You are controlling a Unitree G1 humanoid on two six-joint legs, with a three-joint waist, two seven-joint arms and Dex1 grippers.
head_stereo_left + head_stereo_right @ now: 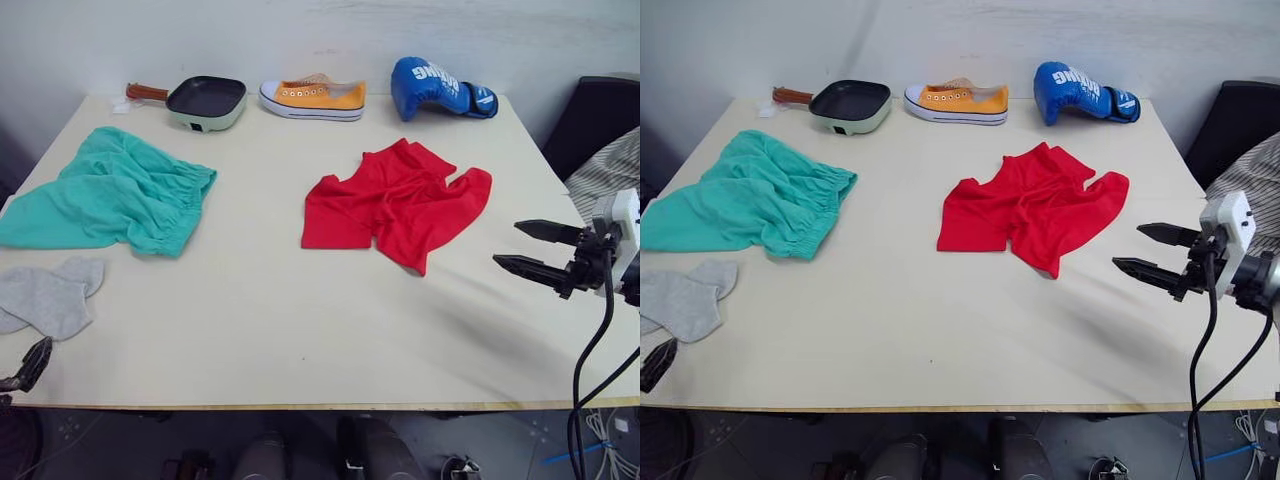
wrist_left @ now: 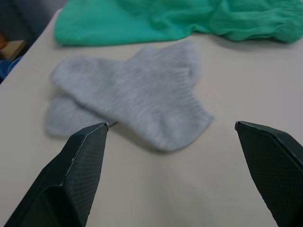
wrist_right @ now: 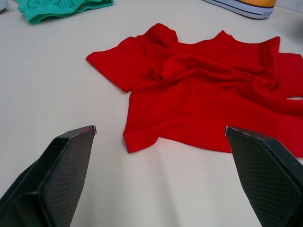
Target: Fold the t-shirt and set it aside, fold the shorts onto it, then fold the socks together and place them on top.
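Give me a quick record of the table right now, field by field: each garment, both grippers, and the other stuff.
t-shirt: crumpled, unfolded, right of table centre
shorts: spread out, unfolded, left side
socks: overlapping, near left edge
left gripper: open, empty, facing the socks
right gripper: open, empty, facing the t-shirt
back edge: frying pan, orange sneaker, blue boxing glove

Matt, rumpled red cotton t-shirt [image 1: 398, 203]; soft teal-green cloth shorts [image 1: 110, 192]; ribbed light grey knit socks [image 2: 130, 93]; smooth matt cream table [image 1: 300, 320].
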